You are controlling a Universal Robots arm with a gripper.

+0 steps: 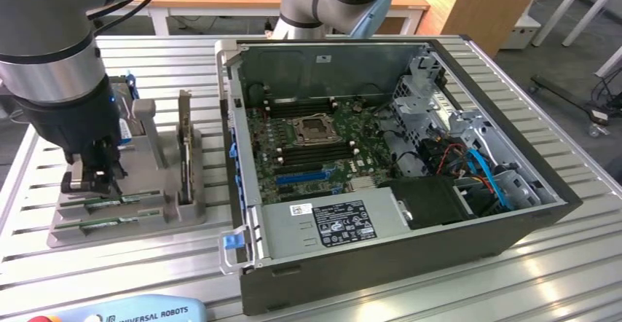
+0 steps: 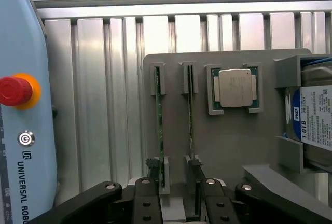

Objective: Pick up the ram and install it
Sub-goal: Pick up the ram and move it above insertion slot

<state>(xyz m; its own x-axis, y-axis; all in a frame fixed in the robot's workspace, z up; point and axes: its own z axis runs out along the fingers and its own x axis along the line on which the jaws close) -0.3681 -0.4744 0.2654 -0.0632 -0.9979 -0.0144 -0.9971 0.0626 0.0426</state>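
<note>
Two rams lie edge-up in slots of a grey holder [image 1: 170, 216] at the exterior view's left: one ram [image 1: 124, 199] [image 2: 159, 120] and a second ram [image 1: 109, 224] [image 2: 190, 115] beside it. My gripper [image 1: 92, 185] [image 2: 174, 169] hangs low over one end of these sticks. It is open, and its black fingertips [image 2: 151, 165] stand just outside the two sticks' ends, gripping nothing. The open computer case [image 1: 491, 238] with its motherboard [image 1: 311, 143] lies to the exterior view's right of the holder.
The holder also carries a silver processor chip [image 2: 235, 88], a hard drive [image 2: 314, 120] [image 1: 122, 107] and an upright dark expansion card [image 1: 185, 147]. A teach pendant [image 1: 127, 311] [image 2: 21, 130] lies near the holder. The slatted metal table [image 1: 544, 278] ends close behind the case.
</note>
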